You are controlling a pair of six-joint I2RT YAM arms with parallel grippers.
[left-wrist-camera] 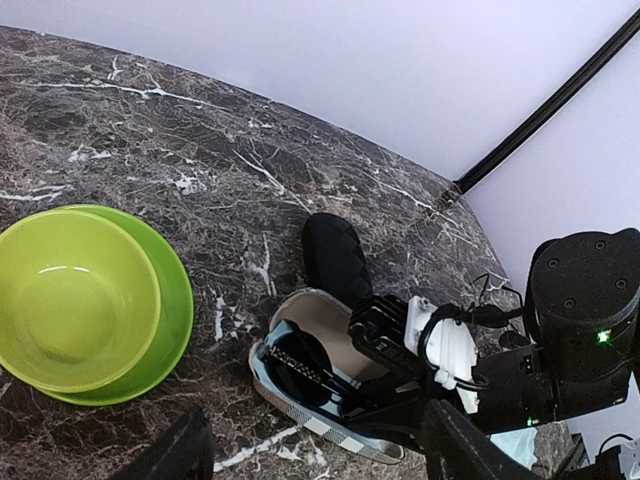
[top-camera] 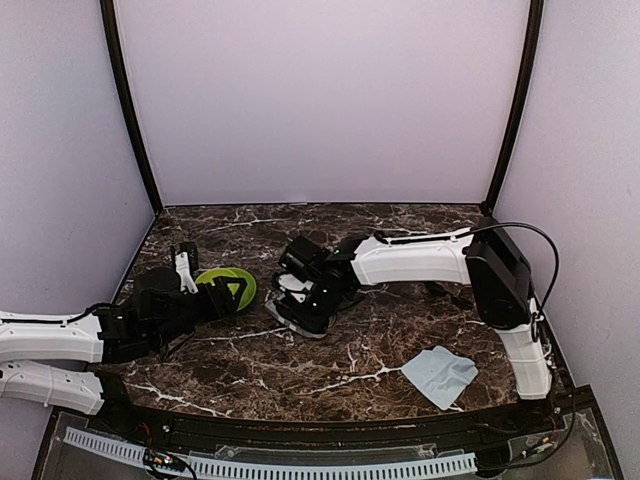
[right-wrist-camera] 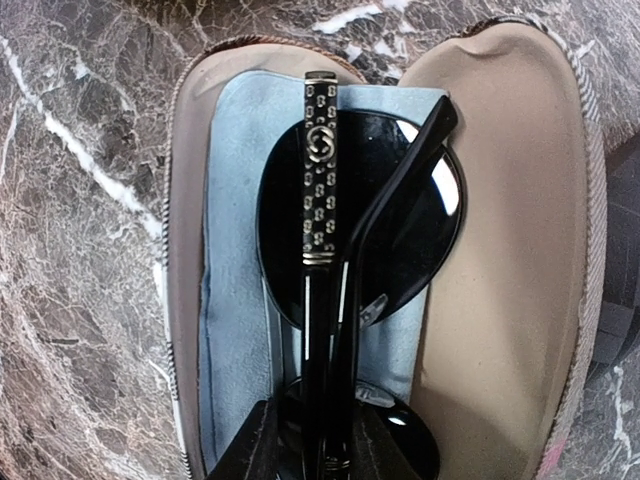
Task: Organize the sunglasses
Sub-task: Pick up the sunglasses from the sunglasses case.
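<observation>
A pair of sunglasses (right-wrist-camera: pixel 400 220) with round dark lenses lies folded on a light blue cloth (right-wrist-camera: pixel 230 250) inside an open striped case (right-wrist-camera: pixel 500 250). One patterned temple runs straight across the lens and the other lies at an angle. My right gripper (right-wrist-camera: pixel 320 450) reaches down into the case, its fingers (right-wrist-camera: pixel 250 445) part open on either side of the temples near the hinge. In the left wrist view the same sunglasses (left-wrist-camera: pixel 300 375) rest in the case (left-wrist-camera: pixel 330 425) under the right gripper (left-wrist-camera: pixel 400 345). My left gripper (left-wrist-camera: pixel 315 460) hovers open and holds nothing, near the case (top-camera: pixel 295 318).
A lime green bowl (top-camera: pixel 226 288) on a matching plate sits left of the case, close to the left arm. A closed dark case (left-wrist-camera: pixel 338 255) lies just behind the open one. A loose light blue cloth (top-camera: pixel 440 375) lies at the front right.
</observation>
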